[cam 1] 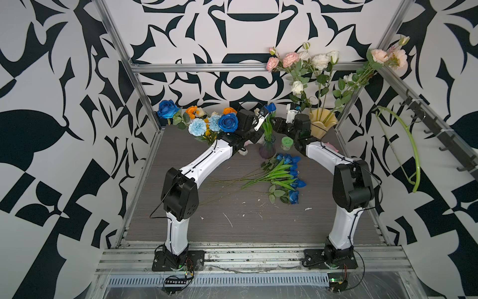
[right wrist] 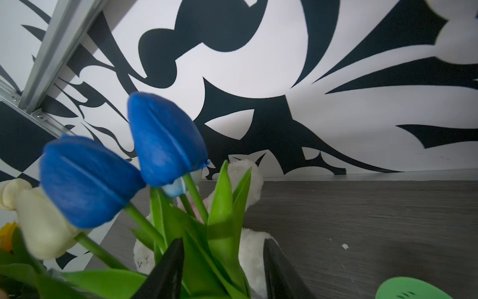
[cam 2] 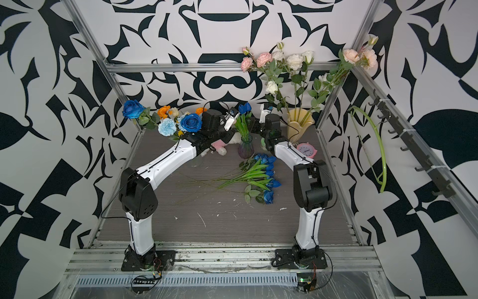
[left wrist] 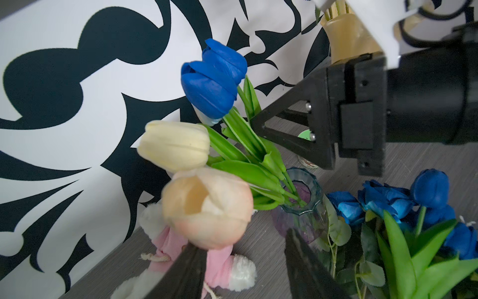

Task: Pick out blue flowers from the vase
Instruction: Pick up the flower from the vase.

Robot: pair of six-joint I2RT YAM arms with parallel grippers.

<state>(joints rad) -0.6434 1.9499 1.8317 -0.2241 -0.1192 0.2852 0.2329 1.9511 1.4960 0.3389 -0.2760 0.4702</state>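
Right wrist view: right gripper (right wrist: 222, 270) has its fingers (right wrist: 168, 269) about half open, straddling the green leaves (right wrist: 225, 220) just above the glass vase (cam 1: 267, 148). The leaves sit in the gap, but a strip of white plush toy (right wrist: 252, 256) shows between them and one finger, so no clamp. Two blue tulips (right wrist: 165, 139) stand right above that gap, stems running down toward the vase. Left wrist view: left gripper (left wrist: 245, 269), fingers (left wrist: 186, 274) also roughly half open, nothing between them, only tabletop (cam 1: 232, 220) and the plush behind. Peach tulip (left wrist: 207, 207) overlaps one left fingertip; can't tell if it touches. Cream tulip (left wrist: 176, 145) next to it, same vase. In both top views the two grippers sit on opposite sides of the vase, at leaf height. Blue flowers pile (cam 1: 289, 176) lies flat on the tabletop just beside the vase, on the side toward the arm bases, stems pointing toward the left arm. More blue: blue roses (cam 1: 227, 123) and pale-blue carnations (cam 1: 196, 126) in a mixed bunch on the left arm's side of the vase, its container hidden by the arm. Yellow vase (cam 1: 320, 124) with pink and white roses stands near, on the glass vase's other side.
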